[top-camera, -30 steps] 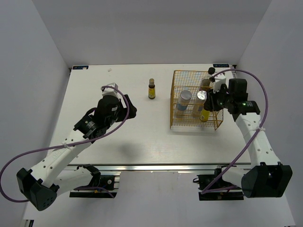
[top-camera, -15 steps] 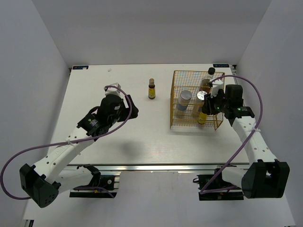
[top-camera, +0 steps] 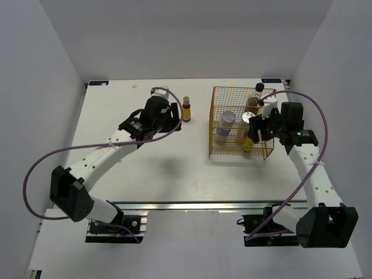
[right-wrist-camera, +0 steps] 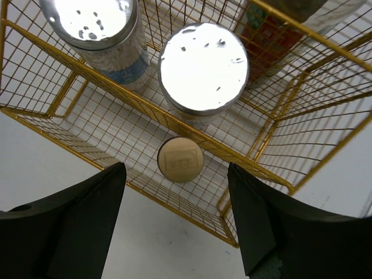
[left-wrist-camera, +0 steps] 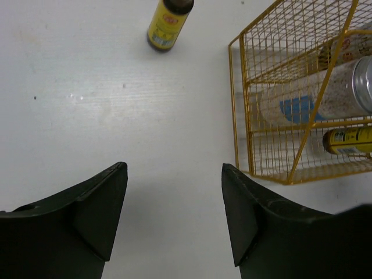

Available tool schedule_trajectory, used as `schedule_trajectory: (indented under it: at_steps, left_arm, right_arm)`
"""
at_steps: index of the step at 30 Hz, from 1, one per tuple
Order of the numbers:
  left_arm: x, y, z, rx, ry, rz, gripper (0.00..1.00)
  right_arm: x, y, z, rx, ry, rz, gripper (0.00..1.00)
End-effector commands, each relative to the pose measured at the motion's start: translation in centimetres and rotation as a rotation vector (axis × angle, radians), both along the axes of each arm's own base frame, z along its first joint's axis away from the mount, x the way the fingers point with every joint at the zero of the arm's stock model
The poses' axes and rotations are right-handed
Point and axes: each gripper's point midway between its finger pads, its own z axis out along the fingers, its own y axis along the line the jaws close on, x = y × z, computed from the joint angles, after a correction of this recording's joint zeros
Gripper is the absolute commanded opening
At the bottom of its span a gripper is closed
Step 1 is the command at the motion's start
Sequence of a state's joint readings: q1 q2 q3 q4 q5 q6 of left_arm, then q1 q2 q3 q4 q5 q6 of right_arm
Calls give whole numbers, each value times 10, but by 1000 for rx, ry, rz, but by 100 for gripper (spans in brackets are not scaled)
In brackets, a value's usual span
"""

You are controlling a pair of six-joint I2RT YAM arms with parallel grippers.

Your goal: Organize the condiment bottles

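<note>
Left hand point(left-wrist-camera: 173, 174): jaws apart, nothing between them. The loose brown bottle point(left-wrist-camera: 168, 22) stands upright on the table point(top-camera: 104, 104) at this hand's 2 o'clock, apart from it. The wire basket point(top-camera: 229, 150) is at the bottle's 3 o'clock.

Right hand point(right-wrist-camera: 174, 174): jaws wide, gripping nothing, hovering over the basket's 5 o'clock corner. The second brown bottle point(right-wrist-camera: 180, 160) stands there, its cap narrower than the gap. The white cylinders point(right-wrist-camera: 203, 67) sit behind a divider, and the tall dark bottle point(top-camera: 256, 97) is at the 1 o'clock corner.

Risks, as we judge them:
- The loose bottle is slim with a small base on a smooth white table. An off-centre finger could tip it, and its round body would then roll.
- A right finger snagging a wire on the way out could drag the light basket or knock over the small bottle.

Materials: the basket is a thin yellow wire grid. The cylinders have mirror-bright flat lids with dark specks. The small bottles are brown with yellow labels; the basket one shows a flat tan disc cap.
</note>
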State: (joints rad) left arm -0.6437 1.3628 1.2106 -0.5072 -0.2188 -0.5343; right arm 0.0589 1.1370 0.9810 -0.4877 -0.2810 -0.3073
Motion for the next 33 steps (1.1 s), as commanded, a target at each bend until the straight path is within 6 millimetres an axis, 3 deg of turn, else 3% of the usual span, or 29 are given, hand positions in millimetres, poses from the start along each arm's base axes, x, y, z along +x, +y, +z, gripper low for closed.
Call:
schedule_trajectory:
  at_steps: [1, 2, 3, 4, 5, 6, 7, 8, 10, 11, 12, 13, 14, 15, 17, 25, 33]
  left_arm:
    - [24, -10, 28, 36, -67, -23, 75]
    - [33, -13, 12, 74, -29, -24, 73]
    - [41, -14, 10, 85, -22, -20, 72]
    - [51, -19, 20, 77, -39, -23, 72]
    - [61, -25, 5, 98, -8, -29, 72]
    - [68, -26, 2, 102, -3, -30, 72]
    - [79, -33, 12, 94, -24, -37, 74]
    - [88, -37, -8, 123, 13, -43, 79]
    - [100, -44, -14, 145, 18, -58, 83]
    - [110, -48, -6, 143, 1, -60, 84]
    - [118, -53, -24, 178, 25, -72, 85]
    - [123, -51, -28, 205, 34, -61, 85]
    - [135, -53, -15, 200, 4, -50, 86]
    - [142, -55, -29, 226, 22, -55, 86]
    - [157, -55, -21, 218, 0, -47, 86]
    - [183, -53, -51, 223, 21, 6, 78]
    - [193, -60, -57, 206, -11, 7, 70]
  right_arm:
    - [0, -7, 59, -30, -141, 36, 77]
    - [-5, -11, 61, -36, -129, 41, 77]
    - [-7, -10, 66, -40, -136, 57, 78]
    - [-12, -7, 74, -46, -152, 87, 80]
    - [-12, -18, 77, -51, -155, 62, 82]
    - [-14, -17, 79, -51, -161, 70, 83]
    - [-17, -17, 81, -50, -169, 77, 86]
    - [-18, -17, 81, -45, -171, 79, 86]
    - [-22, -15, 81, -29, -173, 84, 86]
    - [-23, -14, 77, -22, -162, 85, 86]
    - [-24, -12, 78, -14, -169, 86, 86]
    - [-25, -12, 76, -3, -163, 82, 86]
    - [-26, -11, 75, 1, -159, 80, 86]
    - [-26, -10, 75, 7, -160, 80, 86]
    - [-24, -10, 75, 17, -163, 76, 86]
    - [-21, -7, 74, 40, -160, 73, 86]
    - [-22, -4, 67, 64, -141, 75, 85]
